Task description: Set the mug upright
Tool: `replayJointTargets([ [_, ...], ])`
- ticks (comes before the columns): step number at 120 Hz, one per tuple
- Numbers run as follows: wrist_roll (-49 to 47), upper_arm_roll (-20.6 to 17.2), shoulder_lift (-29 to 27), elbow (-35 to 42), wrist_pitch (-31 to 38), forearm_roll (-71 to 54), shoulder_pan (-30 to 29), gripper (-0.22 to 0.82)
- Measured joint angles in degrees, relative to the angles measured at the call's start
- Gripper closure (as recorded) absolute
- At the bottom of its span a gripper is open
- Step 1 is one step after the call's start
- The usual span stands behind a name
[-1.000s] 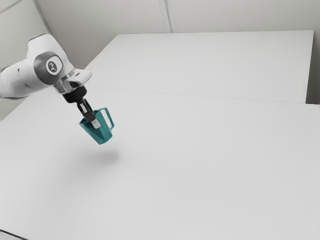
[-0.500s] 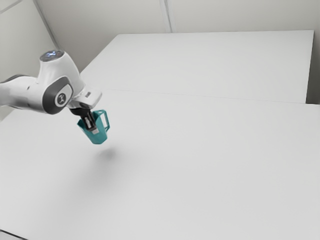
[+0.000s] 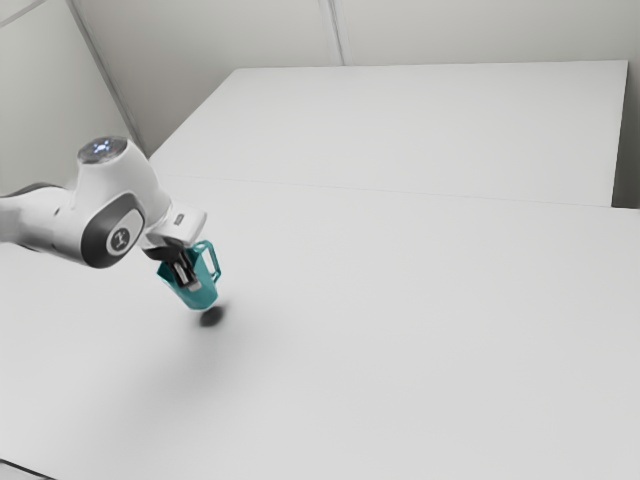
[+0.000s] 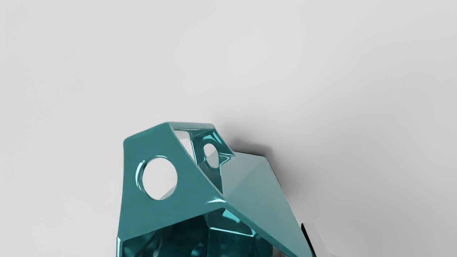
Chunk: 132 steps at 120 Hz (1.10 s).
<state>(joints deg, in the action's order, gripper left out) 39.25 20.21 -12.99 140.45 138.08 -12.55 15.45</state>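
Note:
In the exterior view my gripper (image 3: 188, 282) is shut on the wall of the teal mug (image 3: 206, 295), holding it in the air a little above the table. The mug leans, its open top toward the arm and its handle on the exterior view's right. In the wrist view the mug (image 4: 150, 217) shows its handle with round holes and part of its dark inside. One finger of my gripper (image 4: 295, 246) lies against the mug's outer wall; a small bit of the other appears inside the rim. My hand hides part of the opening.
A white table (image 3: 400, 330) spreads out under the mug, with the mug's dark shadow just below its base. Behind it stands another white surface (image 3: 430, 130), and pale walls rise beyond. A thin black line crosses the exterior view's lower left corner.
My hand has come down with the mug still held, and the mug has tipped somewhat closer to upright. Its shadow is now darker and nearer its base.

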Motion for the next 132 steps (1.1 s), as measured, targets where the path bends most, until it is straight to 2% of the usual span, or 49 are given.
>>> replayJointTargets([
  [37,-3.1,0.0,2.7,1.4,3.1,-0.1,-0.5,0.79],
  [80,-5.3,0.1,2.8,2.8,4.2,0.0,-1.6,0.77],
  [107,-5.6,0.3,2.7,3.1,4.1,0.5,-2.0,0.60],
  [132,-5.7,0.4,2.5,3.1,3.9,0.6,-2.2,0.37],
])
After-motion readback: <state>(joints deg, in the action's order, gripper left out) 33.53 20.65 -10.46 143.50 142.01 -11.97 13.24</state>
